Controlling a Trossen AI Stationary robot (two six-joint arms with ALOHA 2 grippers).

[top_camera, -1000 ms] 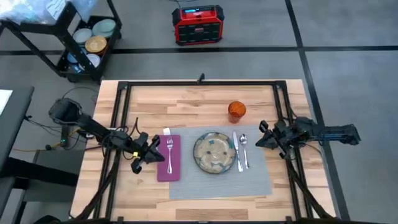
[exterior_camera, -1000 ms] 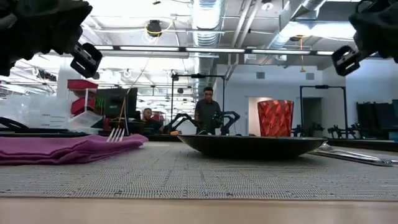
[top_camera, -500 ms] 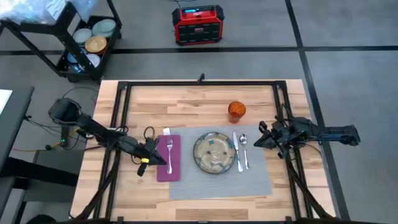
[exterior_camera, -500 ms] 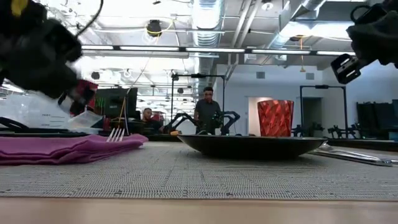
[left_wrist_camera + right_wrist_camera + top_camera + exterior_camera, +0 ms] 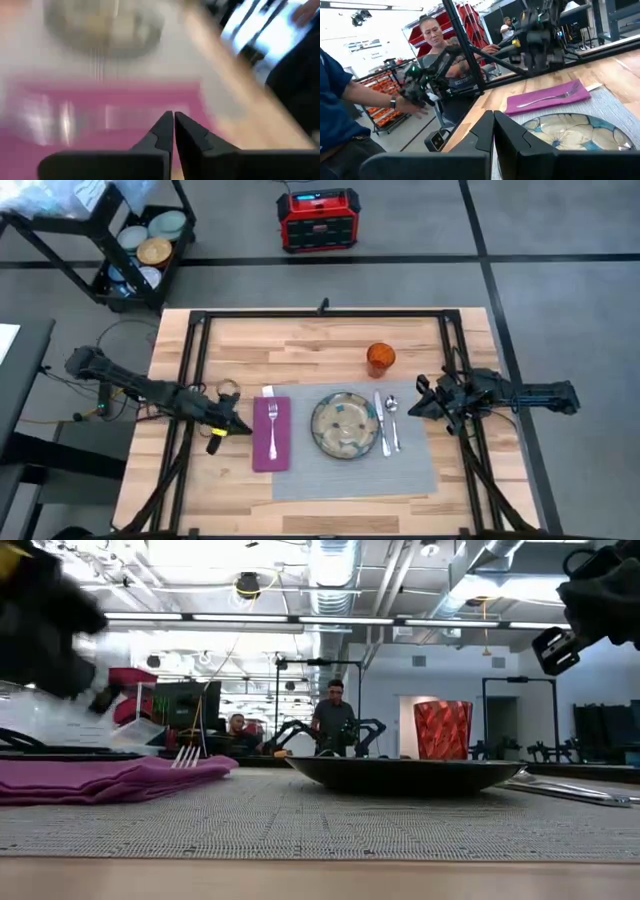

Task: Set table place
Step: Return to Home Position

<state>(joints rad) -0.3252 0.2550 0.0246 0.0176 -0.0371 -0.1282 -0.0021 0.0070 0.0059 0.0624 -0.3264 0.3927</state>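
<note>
On the wooden table [image 5: 300, 345] lies a grey placemat [image 5: 350, 470]. It carries the round patterned plate [image 5: 344, 424], with the knife [image 5: 381, 423] and spoon [image 5: 393, 418] to the right of the plate. The magenta napkin [image 5: 271, 435] lies over the mat's left edge, and the fork [image 5: 272, 418] rests on it. The orange cup [image 5: 380, 358] stands off the mat's far right corner. My left gripper [image 5: 240, 428] hovers shut at the napkin's left edge [image 5: 100, 115], blurred. My right gripper [image 5: 420, 400] hovers shut beside the mat's right edge, pointing at the plate [image 5: 570, 131].
A black rail frame [image 5: 200, 360] runs around the tabletop. On the floor beyond the far edge stand a red box [image 5: 318, 220] and a cart of dishes [image 5: 140, 250]. People [image 5: 340, 105] stand to the table's left, and another person [image 5: 334, 720] stands behind it.
My left gripper has drawn back from over the napkin toward the table's left edge, dipping lower and turning as it went. The napkin and fork stay where they were.
</note>
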